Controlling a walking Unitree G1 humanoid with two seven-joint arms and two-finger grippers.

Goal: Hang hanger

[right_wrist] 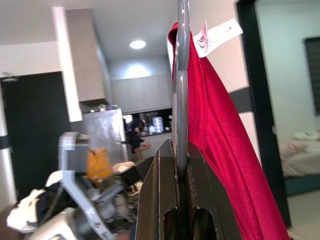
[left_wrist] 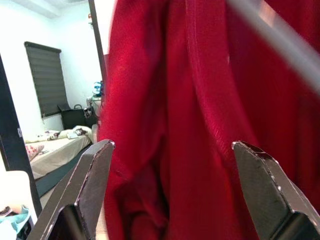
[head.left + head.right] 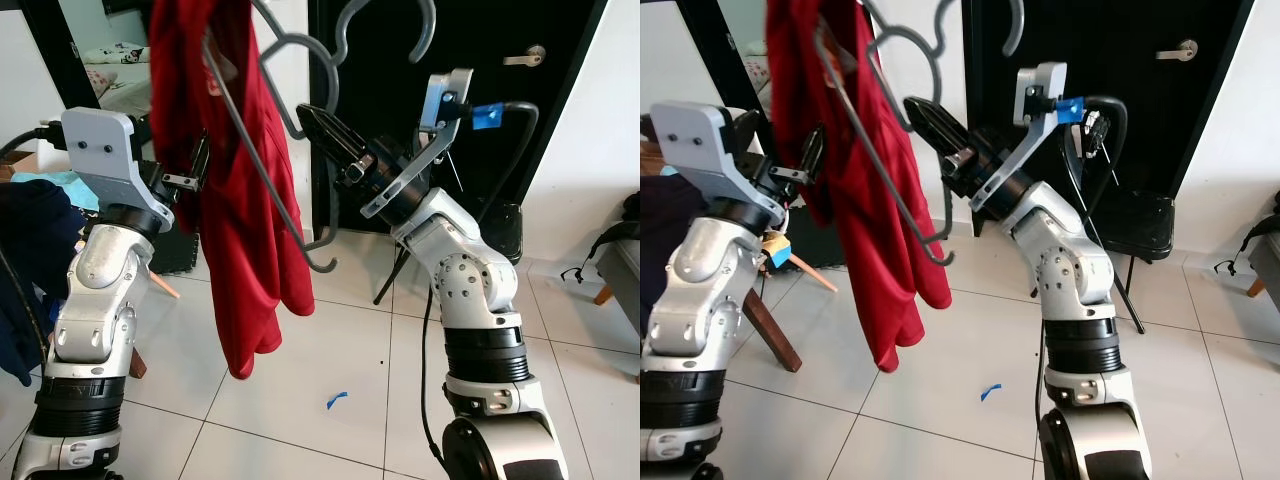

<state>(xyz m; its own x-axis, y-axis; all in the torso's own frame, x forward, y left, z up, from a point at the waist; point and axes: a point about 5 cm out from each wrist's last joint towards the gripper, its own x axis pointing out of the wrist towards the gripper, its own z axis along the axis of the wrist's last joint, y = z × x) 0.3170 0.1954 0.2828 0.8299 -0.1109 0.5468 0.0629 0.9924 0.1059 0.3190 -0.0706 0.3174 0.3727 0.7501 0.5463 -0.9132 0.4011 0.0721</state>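
A grey wire hanger (image 3: 270, 175) is held up in front of me with a red garment (image 3: 235, 230) draped over it and hanging down. My right gripper (image 3: 312, 118) is shut on the hanger's wire near its top; the wrist view shows the wire (image 1: 182, 75) running straight up from between the closed fingers (image 1: 160, 190). A white tag (image 1: 215, 35) sits at the garment's top. My left gripper (image 3: 195, 165) is open at the garment's left side. In its wrist view the red cloth (image 2: 200, 125) lies close ahead between the spread fingertips (image 2: 95, 170).
A black door (image 3: 500, 130) stands behind, with a black folding chair (image 3: 1140, 225) before it. Dark blue clothing (image 3: 30, 240) hangs at far left above a wooden leg (image 3: 770, 335). A blue scrap (image 3: 336, 400) lies on the tiled floor. A bedroom (image 3: 115, 60) opens at back left.
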